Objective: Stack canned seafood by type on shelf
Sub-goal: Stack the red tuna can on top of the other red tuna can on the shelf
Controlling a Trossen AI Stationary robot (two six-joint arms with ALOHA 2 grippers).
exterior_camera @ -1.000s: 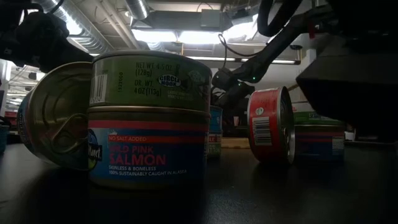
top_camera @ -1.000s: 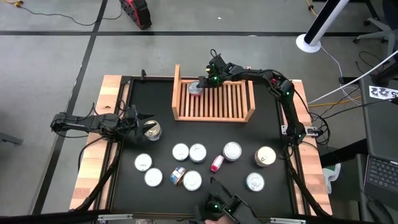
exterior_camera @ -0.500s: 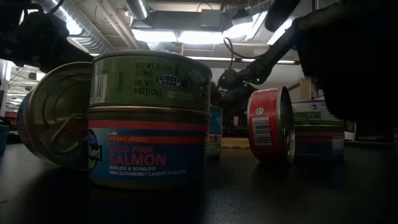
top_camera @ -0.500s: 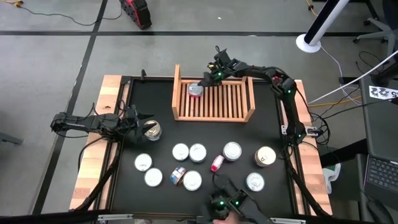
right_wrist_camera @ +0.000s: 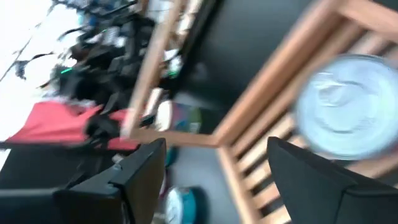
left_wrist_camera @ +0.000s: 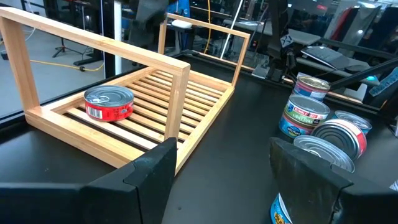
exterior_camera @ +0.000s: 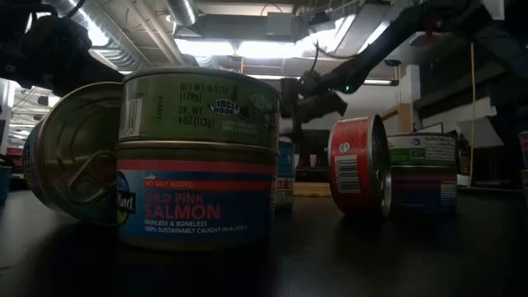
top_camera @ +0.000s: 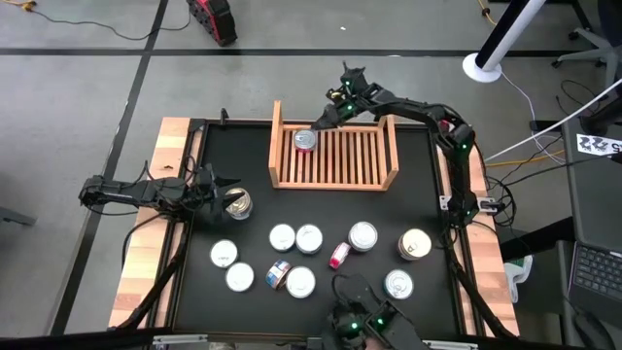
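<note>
- High view: one red-labelled tin [top_camera: 305, 141] flat on the shelf [top_camera: 333, 180] slats, in the far-left corner.
- Just beyond that corner, right gripper [top_camera: 337, 100] above the shelf's far board, fingers spread, holding nothing, tin below and clear of them.
- Well off the shelf's near-left side, left gripper [top_camera: 216, 191] waiting, fingers apart, beside a stacked pair of tins [top_camera: 236, 203].
- Risk, as a judgement: clipping the far board and shifting shelf and tin.

shelf [top_camera: 335, 160]: light wooden slatted rack, far side of table | red-label tin [top_camera: 305, 141]: flat inside shelf, far-left corner | other tins [top_camera: 309, 238]: scattered on near table, two on edge
</note>
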